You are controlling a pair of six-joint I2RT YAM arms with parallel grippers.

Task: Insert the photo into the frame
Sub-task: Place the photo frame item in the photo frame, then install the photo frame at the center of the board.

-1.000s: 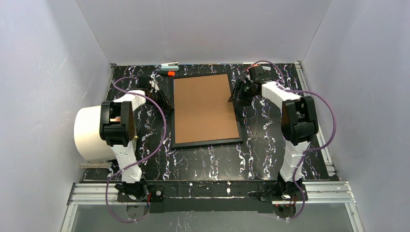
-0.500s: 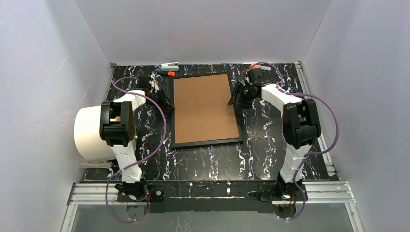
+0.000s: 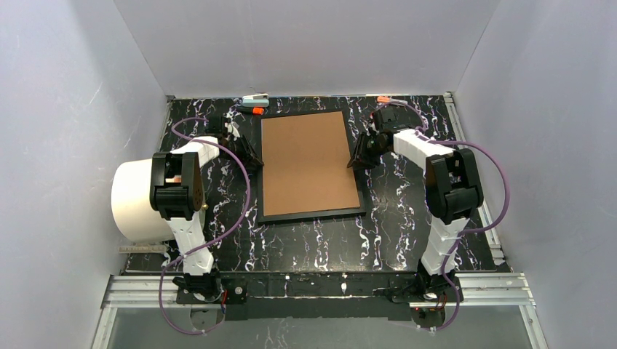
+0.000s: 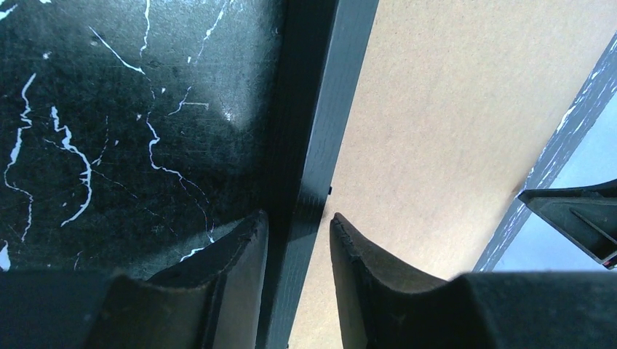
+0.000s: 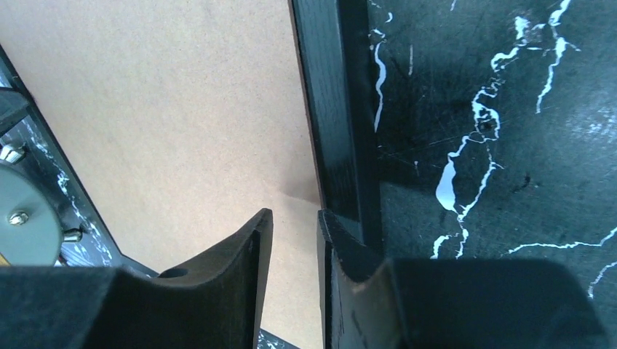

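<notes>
From above, you see the frame (image 3: 313, 214) lying flat in the middle of the dark table (image 3: 320, 247). The brown board (image 3: 309, 160) sits in it, facing up. Your left gripper (image 3: 246, 151) is at the frame's left side, about halfway along it. Your right gripper (image 3: 360, 156) is at the right side, across from it. A big white roll (image 3: 134, 200) lies by the left arm.

In the left wrist view, the left gripper (image 4: 297, 218) has one finger on each side of the frame's (image 4: 320, 109) black bar, very close to it. You cannot tell if they squeeze it.

In the right wrist view, the right gripper (image 5: 295, 214) has its fingers (image 5: 240, 276) near each other, with a thin gap. One is over the brown board (image 5: 167, 109). The other is at the inner edge of the frame (image 5: 331, 94). You cannot tell if they pinch anything.
</notes>
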